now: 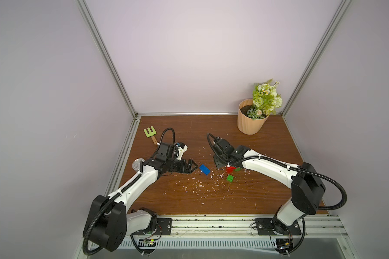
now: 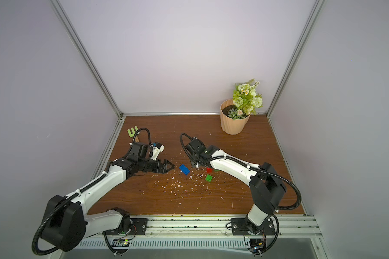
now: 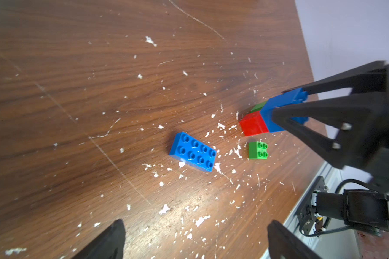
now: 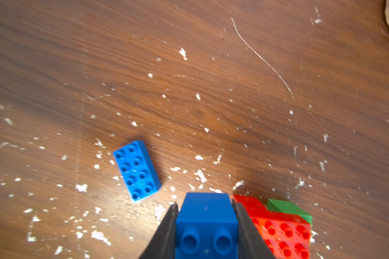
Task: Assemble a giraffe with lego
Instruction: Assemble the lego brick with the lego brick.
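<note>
Right pincer (image 4: 204,204) grips a blue brick (image 4: 206,224) — just beside a red brick (image 4: 281,233).

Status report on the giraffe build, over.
Left gripper open, empty, near blue oblong brick. Right gripper shut on small blue brick at red brick. Loose green brick nearby; nothing blocking.

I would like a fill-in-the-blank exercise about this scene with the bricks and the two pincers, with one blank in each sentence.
1. The square brick held by the right pincer is ___ in colour.
2. The oblong blue brick lying flat on the table has ___ studs.
3. The left pincer is ___ and holds nothing.
4. The loose green brick shows ___ studs.
Missing words: blue; eight; open; four.
</note>
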Controlling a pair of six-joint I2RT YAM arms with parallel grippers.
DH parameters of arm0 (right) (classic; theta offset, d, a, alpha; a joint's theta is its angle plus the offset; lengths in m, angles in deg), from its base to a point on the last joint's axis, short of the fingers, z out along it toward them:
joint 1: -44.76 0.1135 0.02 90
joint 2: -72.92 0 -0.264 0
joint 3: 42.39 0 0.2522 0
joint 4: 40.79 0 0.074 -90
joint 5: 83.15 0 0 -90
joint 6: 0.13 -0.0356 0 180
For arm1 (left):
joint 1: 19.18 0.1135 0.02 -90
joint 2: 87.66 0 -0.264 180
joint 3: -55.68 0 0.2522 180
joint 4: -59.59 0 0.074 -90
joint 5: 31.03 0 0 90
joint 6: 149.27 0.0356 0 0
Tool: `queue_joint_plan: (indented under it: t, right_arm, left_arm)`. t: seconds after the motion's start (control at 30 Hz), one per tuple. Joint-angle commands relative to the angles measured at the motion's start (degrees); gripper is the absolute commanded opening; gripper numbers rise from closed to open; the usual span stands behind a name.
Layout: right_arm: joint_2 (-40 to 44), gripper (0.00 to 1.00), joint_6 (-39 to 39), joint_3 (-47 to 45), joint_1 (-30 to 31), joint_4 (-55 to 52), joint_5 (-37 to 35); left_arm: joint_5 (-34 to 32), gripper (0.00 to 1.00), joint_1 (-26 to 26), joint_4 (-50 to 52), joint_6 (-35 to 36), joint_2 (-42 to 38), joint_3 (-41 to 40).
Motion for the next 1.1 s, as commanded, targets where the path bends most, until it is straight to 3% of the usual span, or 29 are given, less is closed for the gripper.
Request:
queue_joint_plan:
  t: [0.0,0.43,1.07]
  right_arm:
    - [3.9,0.26,-0.6,-1.2,-2.2,-1.4,-0.3]
    - [9.4,0.27,-1.5,-6.7,-5.8,-2.9,2.1]
    - [7.1,0.27,-2.0,-8.2,-6.5,-1.6,3.5]
  left_arm:
    - [0.9,1.0,-2.0,0.2,0.2,-0.4,-0.4]
    - [0.3,1.0,-4.1,0.2,0.2,-1.1,-0.5]
    - [-0.7,1.0,-4.2,0.7,0.3,-1.1,-0.3]
